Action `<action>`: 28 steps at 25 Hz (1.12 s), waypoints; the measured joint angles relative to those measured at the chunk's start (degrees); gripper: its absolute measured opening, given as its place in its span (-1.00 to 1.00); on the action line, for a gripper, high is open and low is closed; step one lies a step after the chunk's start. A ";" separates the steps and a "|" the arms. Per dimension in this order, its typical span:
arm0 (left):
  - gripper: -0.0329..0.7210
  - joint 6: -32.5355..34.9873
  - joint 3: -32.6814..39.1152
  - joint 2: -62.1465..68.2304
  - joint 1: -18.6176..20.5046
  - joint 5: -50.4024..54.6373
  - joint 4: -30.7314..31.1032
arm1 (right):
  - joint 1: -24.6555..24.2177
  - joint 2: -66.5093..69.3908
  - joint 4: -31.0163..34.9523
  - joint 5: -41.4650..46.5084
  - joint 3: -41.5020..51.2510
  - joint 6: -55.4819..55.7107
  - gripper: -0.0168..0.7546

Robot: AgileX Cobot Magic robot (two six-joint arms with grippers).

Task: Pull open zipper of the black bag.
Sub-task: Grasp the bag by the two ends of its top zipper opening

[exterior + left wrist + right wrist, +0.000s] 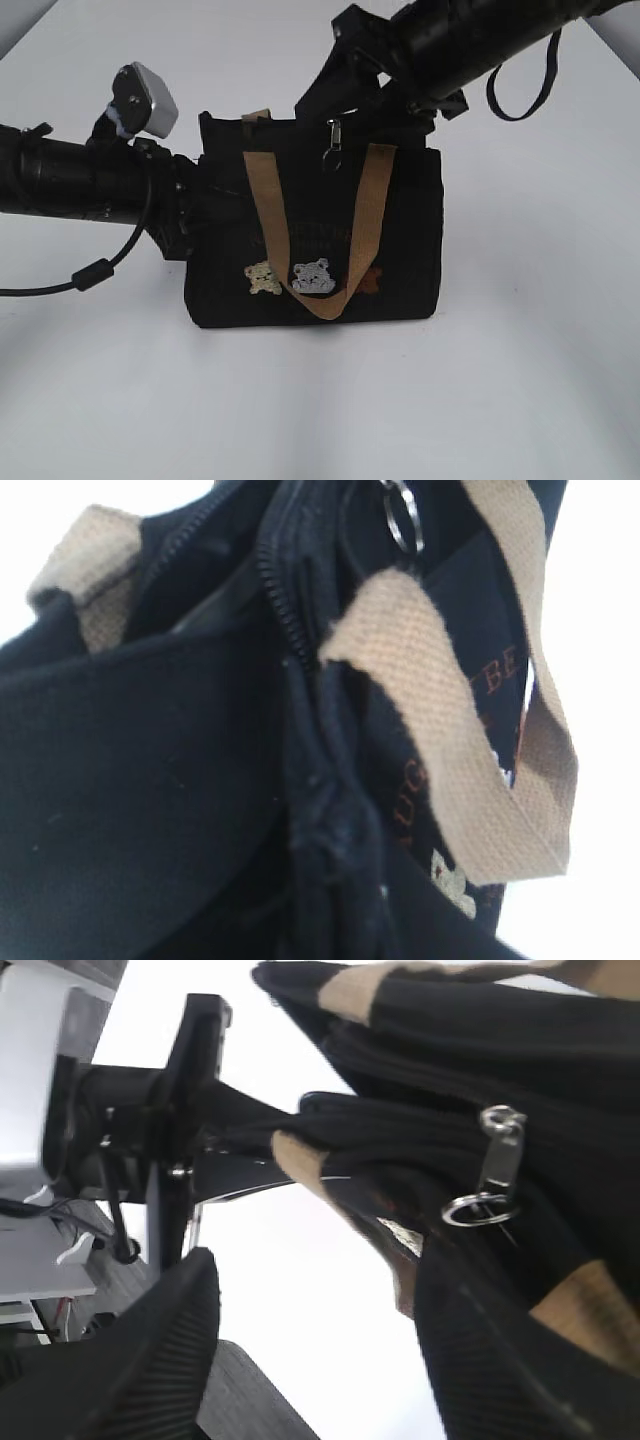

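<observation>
The black bag [315,235] stands upright on the white table [520,380], long axis left to right, bears facing the camera. The left gripper [185,215] pinches its left end. The right gripper [310,1360] gapes empty beside the hanging silver zipper pull [333,135].

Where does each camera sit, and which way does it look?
Exterior view: in front, looking down at the black bag; both arms show.
Left wrist view: at the bag's end, looking along the zipper; no gripper visible.
Right wrist view: above the bag, facing the left gripper; own fingers show.
Shared: key-ring.
</observation>
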 joint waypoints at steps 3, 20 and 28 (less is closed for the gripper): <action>-0.74 0.00 0.00 0.00 0.00 0.00 0.00 | -0.05 3.08 -0.91 -1.48 0.00 2.90 0.30; -0.74 0.00 0.00 0.00 0.16 -1.07 -0.12 | 1.86 8.78 -2.17 -13.61 -0.28 7.17 -0.73; -0.74 0.00 0.00 0.00 0.16 -1.05 -0.18 | 1.44 8.13 -5.28 -12.10 -0.28 7.21 -0.96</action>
